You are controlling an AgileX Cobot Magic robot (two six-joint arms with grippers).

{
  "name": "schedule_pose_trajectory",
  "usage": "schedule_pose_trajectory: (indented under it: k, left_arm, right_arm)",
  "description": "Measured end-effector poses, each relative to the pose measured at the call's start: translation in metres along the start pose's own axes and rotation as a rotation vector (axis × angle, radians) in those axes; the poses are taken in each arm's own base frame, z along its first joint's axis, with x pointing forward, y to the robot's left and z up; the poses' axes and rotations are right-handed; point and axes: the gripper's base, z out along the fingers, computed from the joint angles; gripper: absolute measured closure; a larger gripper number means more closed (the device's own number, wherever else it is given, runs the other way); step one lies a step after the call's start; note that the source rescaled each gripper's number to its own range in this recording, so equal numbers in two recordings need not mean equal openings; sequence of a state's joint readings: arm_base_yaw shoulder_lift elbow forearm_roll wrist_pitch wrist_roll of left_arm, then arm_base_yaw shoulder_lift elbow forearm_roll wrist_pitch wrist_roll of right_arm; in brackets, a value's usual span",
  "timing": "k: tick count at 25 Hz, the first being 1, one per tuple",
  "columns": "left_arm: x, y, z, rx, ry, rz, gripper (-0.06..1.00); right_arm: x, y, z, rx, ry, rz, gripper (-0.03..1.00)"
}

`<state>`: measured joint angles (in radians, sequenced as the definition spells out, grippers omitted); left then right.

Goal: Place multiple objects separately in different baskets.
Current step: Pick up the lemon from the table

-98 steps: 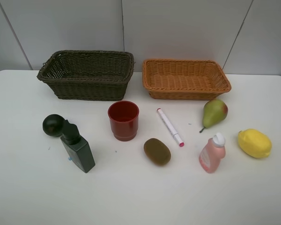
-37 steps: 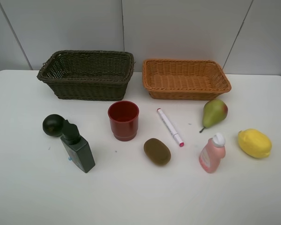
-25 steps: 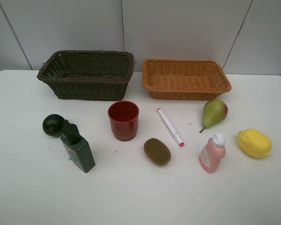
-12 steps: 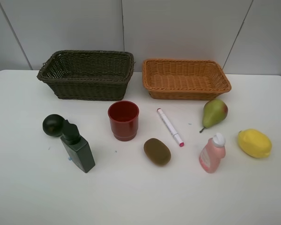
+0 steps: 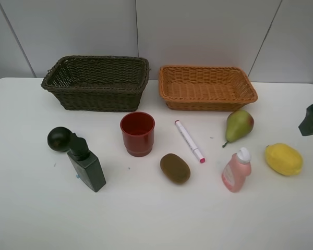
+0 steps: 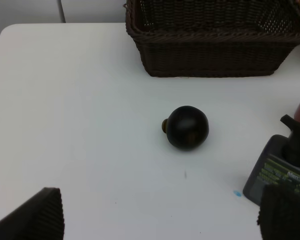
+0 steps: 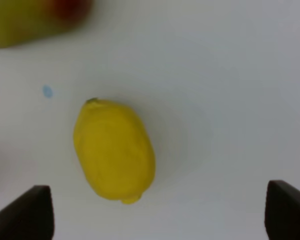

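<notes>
Step in hand: we are judging that the right jaws are lining up for a first pick on the yellow lemon (image 7: pixel 114 150), which is lying at the near right of the tabletop (image 5: pixel 156 219). Nothing is sitting in either basket yet.
Right jaws: standing wide apart and empty, high and off to the right of the lemon.
Left jaws: also gaping wide and empty, hanging at the near left and facing the dark round fruit (image 6: pixel 187 127).
Doing it well: we are advising a grip across the lemon's short width, low past its fattest part, because the rounded skin is likely to slip. The small pink bottle (image 5: pixel 236 172) is standing just to its left, so we are keeping that side clear.
Near row: the dark green bottle (image 5: pixel 88 166) is showing flat, angular, glossy sides. The brown kiwi (image 5: pixel 175 168) is looking oval and matt.
Middle row: the red cup (image 5: pixel 137 136) is standing upright, smooth and open. The pink-white marker (image 5: pixel 189 141) is lying as a slim cylinder. The green-red pear (image 5: pixel 239 125) is tapering to a stem.
Far row: two rectangular woven wicker baskets are sitting side by side, the dark brown basket (image 5: pixel 96 99) deeper on the left and the orange-tan basket (image 5: pixel 208 104) shallower on the right.
</notes>
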<state>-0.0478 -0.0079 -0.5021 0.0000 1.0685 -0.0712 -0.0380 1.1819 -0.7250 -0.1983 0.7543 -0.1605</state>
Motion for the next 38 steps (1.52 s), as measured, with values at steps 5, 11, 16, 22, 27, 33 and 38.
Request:
schedule_pose_trajectory:
  k: [5, 11, 16, 22, 27, 33, 38]
  left_arm:
    - [0.0, 0.0, 0.0, 0.0, 0.0, 0.0, -0.06]
    - [0.0, 0.0, 0.0, 0.0, 0.0, 0.0, -0.06]
    - [0.0, 0.0, 0.0, 0.0, 0.0, 0.0, -0.06]
    - [0.0, 0.0, 0.0, 0.0, 0.0, 0.0, -0.06]
    - [0.0, 0.0, 0.0, 0.0, 0.0, 0.0, -0.06]
    - [0.0, 0.0, 0.0, 0.0, 0.0, 0.0, -0.06]
    - [0.0, 0.0, 0.0, 0.0, 0.0, 0.0, -0.06]
  right_arm:
    - [-0.004, 0.002, 0.023, -0.017, 0.07, -0.043, 0.06]
    - [-0.008, 0.005, 0.053, -0.046, 0.121, -0.111, 0.06]
    - [-0.009, 0.01, 0.08, -0.08, 0.174, -0.175, 0.06]
    - [-0.007, 0.015, 0.106, -0.108, 0.212, -0.192, 0.06]
    - [-0.005, 0.018, 0.12, -0.124, 0.241, -0.198, 0.07]
    - [-0.005, 0.018, 0.122, -0.126, 0.241, -0.199, 0.07]
    - [-0.005, 0.018, 0.122, -0.126, 0.24, -0.198, 0.08]
